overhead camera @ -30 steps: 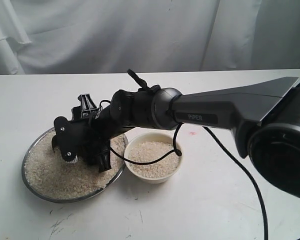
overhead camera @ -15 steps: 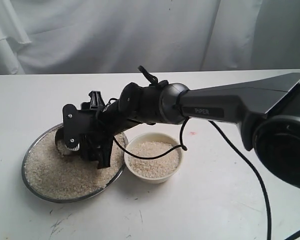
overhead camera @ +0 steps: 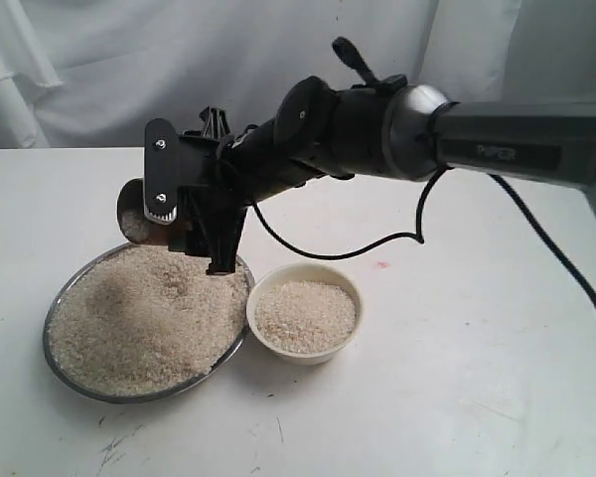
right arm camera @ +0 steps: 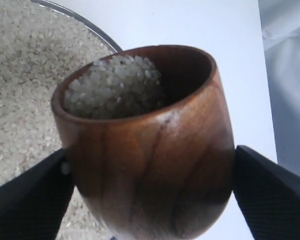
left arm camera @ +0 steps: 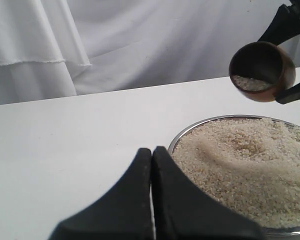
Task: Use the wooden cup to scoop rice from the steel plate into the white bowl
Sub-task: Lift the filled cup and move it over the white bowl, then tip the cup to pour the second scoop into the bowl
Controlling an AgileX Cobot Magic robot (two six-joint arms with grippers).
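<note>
**Ana:** Where was the wooden cup (right arm camera: pixel 145 150)?

**Ben:** Pinched between the right fingers (right arm camera: pixel 270 190), one pad on each side of its belly. It hung in the air, tilted, with a part-load of rice (right arm camera: pixel 112 85) banked against the low side of the mouth.

**Ana:** How would it handle, do you think?

**Ben:** Stiff and probably light, but the wood looked smooth and round. I'd guess it could twist or slide in a two-point pinch. The widest part of the barrel, where the fingers sat, seemed the right place to hold it. The grains were loose and dry, so they would run out at any further tip.

**Ana:** What lay below?

**Ben:** The steel plate (overhead camera: pixel 48 333) sat directly under those fingers on the table (overhead camera: pixel 457 378), holding a broad heap. The white bowl (overhead camera: pixel 308 356) stood just beside the plate, below the fingers and off toward the arm's side, already holding rice well up its walls. Cup and bowl were apart. I judged the carry across and the pour were not yet done.

**Ana:** And the other arm?

**Ben:** The left fingers (left arm camera: pixel 180 200) were pressed together with nothing between them. They sat well above the table, with the plate's rim just beyond their tips and the cup beyond that.
</note>
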